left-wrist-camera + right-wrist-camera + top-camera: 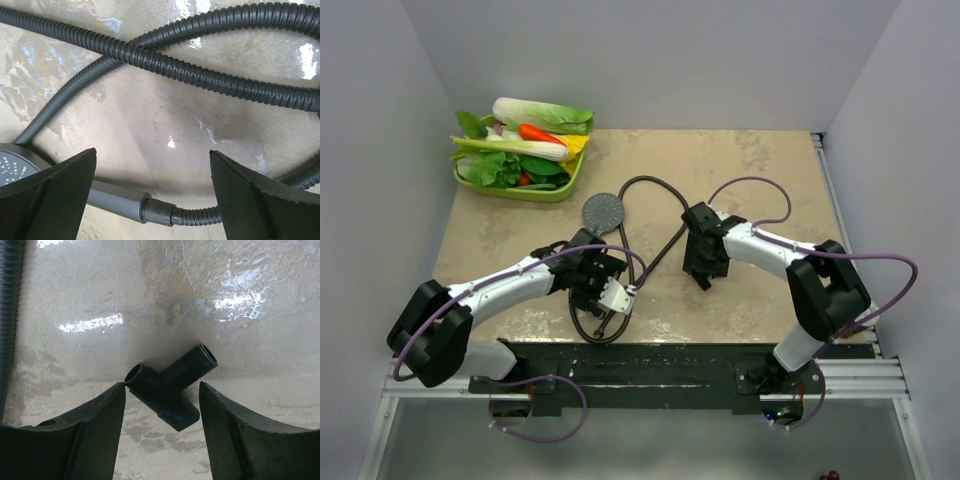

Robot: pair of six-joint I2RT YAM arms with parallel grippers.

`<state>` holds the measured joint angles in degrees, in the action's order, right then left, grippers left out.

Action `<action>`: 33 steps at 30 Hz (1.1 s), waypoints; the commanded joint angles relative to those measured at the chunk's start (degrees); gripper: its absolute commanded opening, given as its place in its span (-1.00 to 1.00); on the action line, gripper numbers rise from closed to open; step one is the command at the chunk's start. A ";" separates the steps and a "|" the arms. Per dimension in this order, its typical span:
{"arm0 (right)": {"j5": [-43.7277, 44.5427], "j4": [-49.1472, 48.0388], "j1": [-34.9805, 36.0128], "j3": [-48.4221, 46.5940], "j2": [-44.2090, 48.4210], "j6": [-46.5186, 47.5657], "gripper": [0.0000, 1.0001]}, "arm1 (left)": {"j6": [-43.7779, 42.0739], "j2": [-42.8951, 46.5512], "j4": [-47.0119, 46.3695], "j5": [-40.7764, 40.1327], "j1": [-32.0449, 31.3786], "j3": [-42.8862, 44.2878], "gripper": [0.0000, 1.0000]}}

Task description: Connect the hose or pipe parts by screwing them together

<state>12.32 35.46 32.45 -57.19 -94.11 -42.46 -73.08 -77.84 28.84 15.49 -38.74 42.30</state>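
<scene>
The dark grey shower head (603,212) lies face up mid-table. Its handle (112,200) meets the hose's end nut (160,212). The ribbed dark hose (660,185) loops back and crosses itself (135,52). My left gripper (152,151) hovers open over the handle-nut joint, its fingers wide on both sides and touching nothing. A black T-shaped fitting (167,385) with threaded ends lies on the table between the fingers of my right gripper (161,384). That gripper is open; its left fingertip (120,390) touches one end, and the right finger stands apart. In the top view the right gripper (705,270) hides most of the fitting.
A green tray (535,193) of toy vegetables stands at the back left corner. Purple cables (760,185) arch off both arms. A hose loop (595,332) lies near the table's front edge, by the dark rail. White walls close in the table on three sides.
</scene>
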 commanded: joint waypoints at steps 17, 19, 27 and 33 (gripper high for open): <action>-1.86 -2.52 -3.70 2.35 10.08 -7.03 0.33 | 2.50 3.75 0.43 0.77 0.25 -0.99 0.99; -0.37 -1.02 -3.97 1.38 9.64 -7.29 0.31 | 2.42 3.58 0.25 0.77 0.25 -0.91 0.99; 1.48 -0.39 -4.76 2.61 8.24 -9.66 0.23 | 2.59 3.58 0.25 1.04 0.25 -0.82 0.99; 1.49 -1.98 -5.29 3.31 5.43 -11.16 0.17 | 2.59 3.84 0.95 1.04 0.24 -0.03 0.99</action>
<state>11.66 34.24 27.62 -53.69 -87.35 -51.24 -71.09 -75.46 29.58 15.20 -38.70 41.45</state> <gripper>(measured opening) 0.594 0.992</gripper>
